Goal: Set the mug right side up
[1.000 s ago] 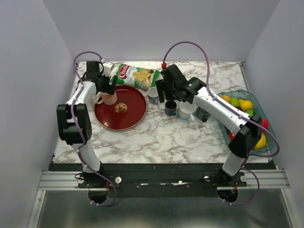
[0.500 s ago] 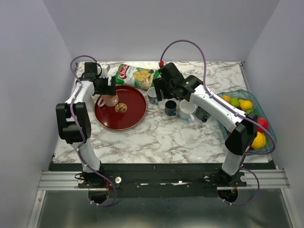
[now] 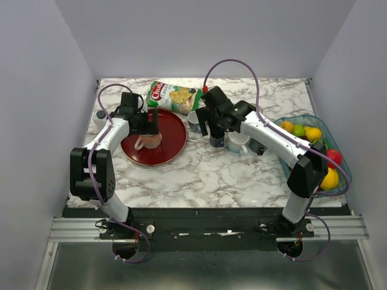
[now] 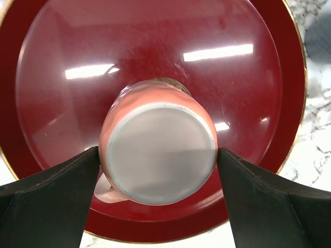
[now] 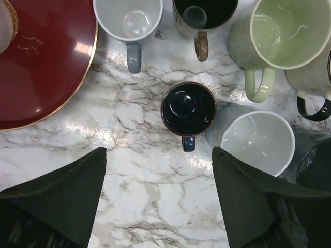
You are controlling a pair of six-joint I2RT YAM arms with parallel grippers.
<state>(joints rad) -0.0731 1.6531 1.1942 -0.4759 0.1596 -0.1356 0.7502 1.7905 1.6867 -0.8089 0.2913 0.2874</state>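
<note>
A pink mug (image 4: 158, 155) hangs over the red plate (image 4: 51, 77) with its pale base turned toward the left wrist camera and its handle at the lower left. My left gripper (image 4: 158, 152) is open around the mug, one dark finger at each side. From above, the mug (image 3: 148, 141) is over the plate's middle (image 3: 172, 130) and covers the small brown item there. My right gripper (image 5: 159, 150) is open over bare marble, just in front of a dark blue mug (image 5: 189, 107).
Upright mugs cluster right of the plate: white-blue (image 5: 129, 18), dark with a brown handle (image 5: 204, 13), pale green (image 5: 282, 31) and white (image 5: 256, 142). A chips bag (image 3: 175, 95) lies at the back. A blue fruit basket (image 3: 314, 142) sits at the right edge.
My left gripper moved the pink mug from the plate's left rim to over its middle. The right gripper barely moved, still open.
</note>
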